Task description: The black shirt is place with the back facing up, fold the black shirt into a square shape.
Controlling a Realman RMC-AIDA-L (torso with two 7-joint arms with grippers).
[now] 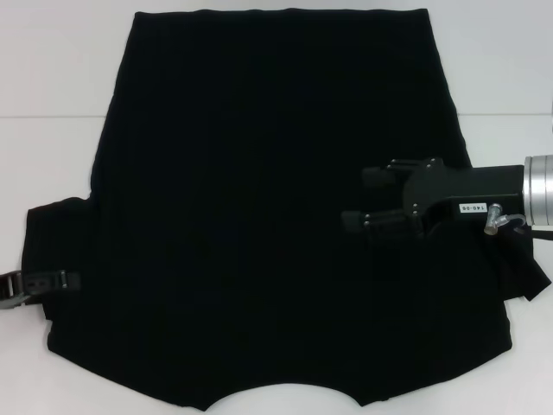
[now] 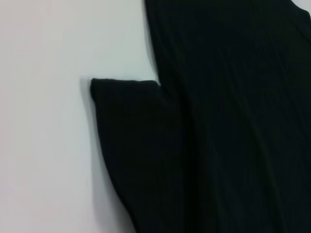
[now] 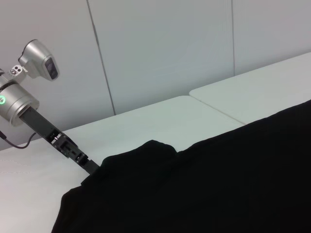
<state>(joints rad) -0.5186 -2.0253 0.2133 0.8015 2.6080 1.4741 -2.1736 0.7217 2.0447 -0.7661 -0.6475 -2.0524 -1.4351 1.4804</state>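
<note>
The black shirt (image 1: 259, 216) lies spread flat on the white table (image 1: 52, 69), filling most of the head view. Its curved neckline sits at the near edge, closest to the robot, and its straight hem runs along the far edge. Only plain black fabric shows; no lettering is visible.

At the near left, the left gripper (image 1: 60, 281) meets the shirt at its left sleeve. Only its black fingers and a little of the linkage show at the edge of the head view, and the fingertips run into the dark cloth. The right wrist view shows the same gripper (image 3: 92, 167) farther off, slanting down from its silver wrist with its tip hidden at the raised fold of the sleeve. Whether its fingers are pressed on the fabric or apart cannot be told. The left wrist view looks down on the sleeve (image 2: 131, 141), which lies flat on the table beside the shirt's body.

Farther in, the right gripper (image 1: 354, 197) reaches from the right edge over the right half of the shirt, pointing toward the middle. Its two black fingers (image 1: 378, 174) stand spread apart, with nothing between them. Whether it touches the cloth below cannot be told. Behind it, near the right edge, the shirt's right sleeve (image 1: 529, 275) lies partly under the arm.
</note>
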